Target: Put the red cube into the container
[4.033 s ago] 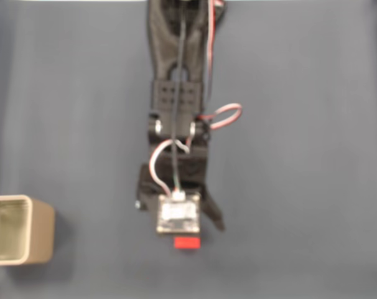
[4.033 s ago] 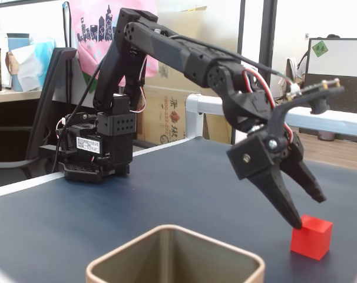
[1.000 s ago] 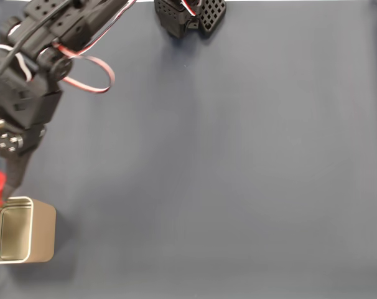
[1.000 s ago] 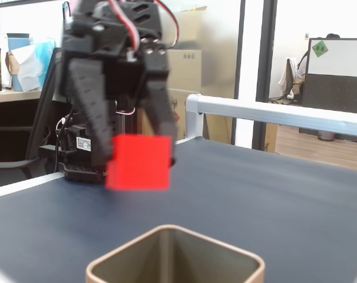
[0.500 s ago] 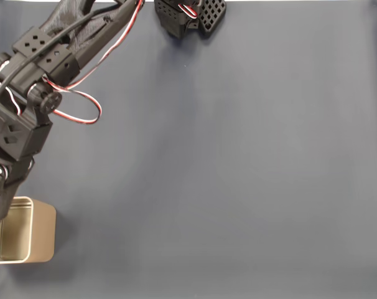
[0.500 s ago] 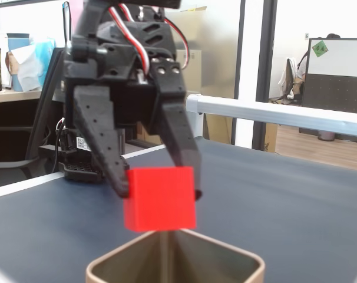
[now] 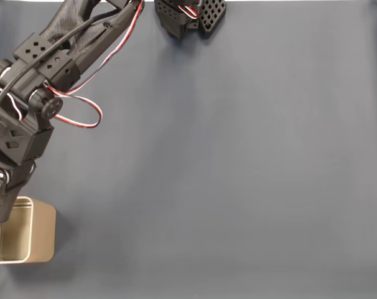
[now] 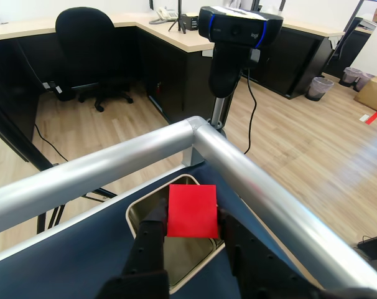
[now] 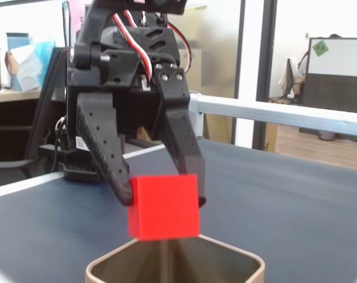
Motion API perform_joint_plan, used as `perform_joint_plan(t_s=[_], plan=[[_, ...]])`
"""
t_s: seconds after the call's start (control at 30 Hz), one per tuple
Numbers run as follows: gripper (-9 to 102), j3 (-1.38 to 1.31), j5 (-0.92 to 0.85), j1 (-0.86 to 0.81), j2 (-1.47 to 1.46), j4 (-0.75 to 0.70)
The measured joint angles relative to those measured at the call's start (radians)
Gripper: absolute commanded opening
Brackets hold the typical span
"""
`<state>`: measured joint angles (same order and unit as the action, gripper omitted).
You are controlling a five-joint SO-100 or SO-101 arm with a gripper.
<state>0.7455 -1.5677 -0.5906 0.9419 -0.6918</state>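
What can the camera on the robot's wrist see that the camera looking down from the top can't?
Wrist view: the whole front of the red cube pinched in the tool, with the container's open inside below it, plus a metal rail, a webcam and an office chair.

Top-down fixed view: the long black arm, its red and white wires and the wide dark table.

Both: the container and the tool.

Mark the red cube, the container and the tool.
red cube (image 9: 164,206), fixed view, front face.
container (image 9: 249,262), fixed view, pale rim at the right corner.
tool (image 9: 165,201), fixed view, midway between fingertips, shut on the red cube.
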Motion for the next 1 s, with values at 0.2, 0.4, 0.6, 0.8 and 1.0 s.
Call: perform_joint_plan(t_s=[0.2,0.4,0.6,0.8,1.0], plan=[[9,-0.003,-0.006,0.0,-0.015,0.025],[16,-0.003,0.011,0.0,-0.017,0.034],[29,-0.003,0.049,0.0,-0.023,0.04],[34,-0.009,0.061,0.0,-0.023,0.041],[35,-0.014,0.061,0.0,-0.023,0.051]])
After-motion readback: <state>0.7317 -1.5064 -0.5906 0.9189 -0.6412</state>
